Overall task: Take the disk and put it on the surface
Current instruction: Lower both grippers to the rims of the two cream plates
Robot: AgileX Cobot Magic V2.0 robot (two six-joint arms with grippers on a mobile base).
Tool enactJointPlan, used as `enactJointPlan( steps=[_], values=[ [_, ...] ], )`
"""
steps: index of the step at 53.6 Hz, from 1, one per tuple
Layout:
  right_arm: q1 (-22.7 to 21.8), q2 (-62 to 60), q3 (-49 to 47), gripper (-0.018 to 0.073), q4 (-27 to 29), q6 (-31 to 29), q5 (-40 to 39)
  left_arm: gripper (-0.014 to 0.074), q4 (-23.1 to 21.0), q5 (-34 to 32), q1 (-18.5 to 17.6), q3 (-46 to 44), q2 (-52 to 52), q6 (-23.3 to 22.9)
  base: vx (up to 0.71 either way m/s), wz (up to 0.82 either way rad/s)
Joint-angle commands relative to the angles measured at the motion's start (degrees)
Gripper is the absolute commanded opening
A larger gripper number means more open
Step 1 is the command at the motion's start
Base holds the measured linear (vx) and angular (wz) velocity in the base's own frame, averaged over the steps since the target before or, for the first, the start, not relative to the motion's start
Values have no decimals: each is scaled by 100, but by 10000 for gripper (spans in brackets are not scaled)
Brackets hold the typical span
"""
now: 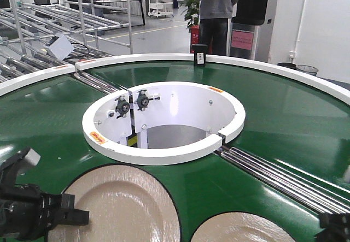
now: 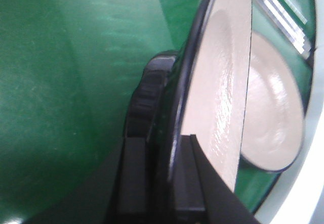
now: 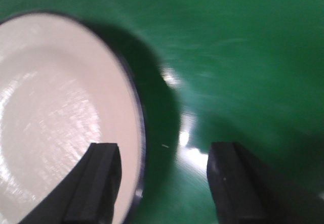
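Front view: a green belt (image 1: 273, 116) curves around a white ring (image 1: 164, 154) at the centre. A cream disk (image 1: 120, 209) with a dark rim is held tilted above the belt at 7 o'clock from the ring. A second disk (image 1: 240, 231) lies at 5 o'clock, cut by the lower edge. The left gripper (image 1: 76, 216) reaches in from 9 o'clock and meets the first disk's rim. The right gripper (image 1: 333, 223) shows only as a black tip at the 4 o'clock corner, apart from the second disk. Steel rollers (image 1: 273, 173) cross the belt at 4 o'clock from the ring

Left wrist view: the two black fingers (image 2: 134, 178) straddle the disk's rim, one on each side. The rim is clamped between them

Right wrist view: the right gripper's jaws stand wide apart, grasping nothing. One finger hangs over the second disk's rim at 7 o'clock, the other over bare belt at 5 o'clock
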Motion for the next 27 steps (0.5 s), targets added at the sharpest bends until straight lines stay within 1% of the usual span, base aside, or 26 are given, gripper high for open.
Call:
enactJointPlan(
  steps=[1,4,8,14,19,22,27],
  values=[
    [-19,194,-185,449,860,-960,-66,-4,-548,-151,6,-170,-329,-513,0,0],
    [-19,404,-185,449,1174,-1189,-24,-4,-560,-252,6,-170,-386,-766,0,0],
    [-19,620,-185,449,1410,-1437,-20,-4,-733,-376,6,-170,-439,-974,0,0],
    [-19,891,-185,449,1697,-1749,-3,-4,-1331,-397,6,-170,-447,-983,0,0],
    [-19,1112,-185,449,2129,-2083,91,-4,-1741,-397,6,-170,-458,-939,0,0],
    [-18,1232,-185,449,2368,-2356,211,-4,-1866,-425,6,-170,-458,-939,0,0],
    [-18,1405,-185,449,2767,-2766,462,-4,-1895,-535,6,-170,-458,-939,0,0]
  ],
)
